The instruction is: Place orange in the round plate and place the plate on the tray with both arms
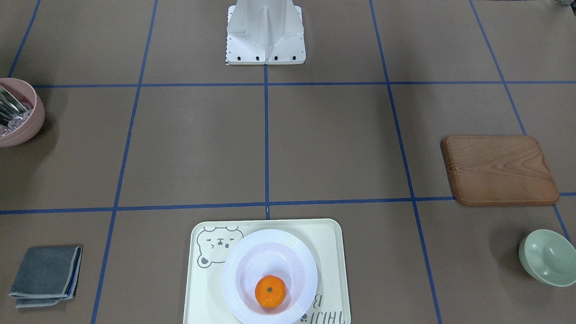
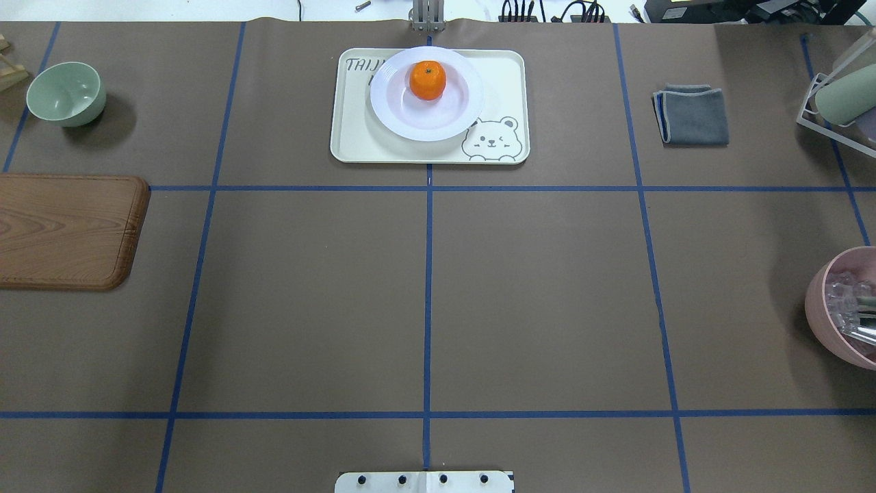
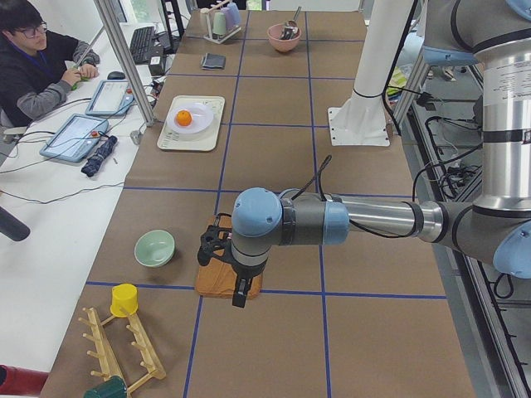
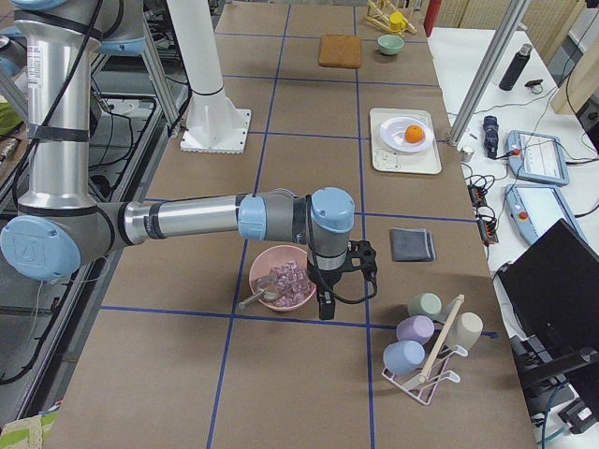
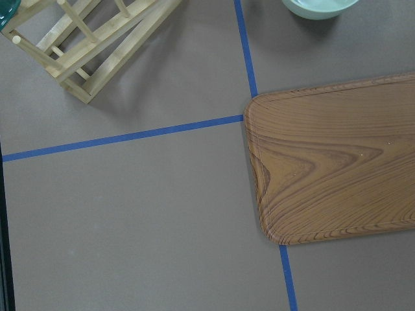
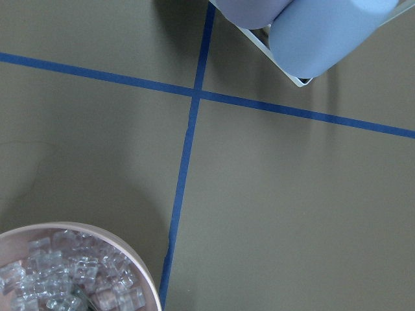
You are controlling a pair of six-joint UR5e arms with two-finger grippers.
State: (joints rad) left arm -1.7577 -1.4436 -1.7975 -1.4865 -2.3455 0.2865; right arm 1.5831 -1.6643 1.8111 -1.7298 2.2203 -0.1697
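The orange (image 1: 270, 291) lies in the white round plate (image 1: 235, 265), toward its far side from the robot. The plate stands on the cream tray (image 1: 330, 252) at the table's far middle; the overhead view shows the same orange (image 2: 428, 80), plate (image 2: 410, 120) and tray (image 2: 506, 75). Only the side views show the arms. The left gripper (image 3: 238, 288) hangs over the wooden board, far from the tray. The right gripper (image 4: 325, 304) hangs beside the pink bowl. I cannot tell whether either is open or shut. Neither wrist view shows fingers.
A wooden board (image 2: 65, 229) and a pale green bowl (image 2: 66, 94) sit on the robot's left. On its right are a folded grey cloth (image 2: 692, 115), a pink bowl of clear cubes (image 2: 838, 308) and a cup rack (image 4: 426, 351). A person (image 3: 37, 62) sits at a side desk.
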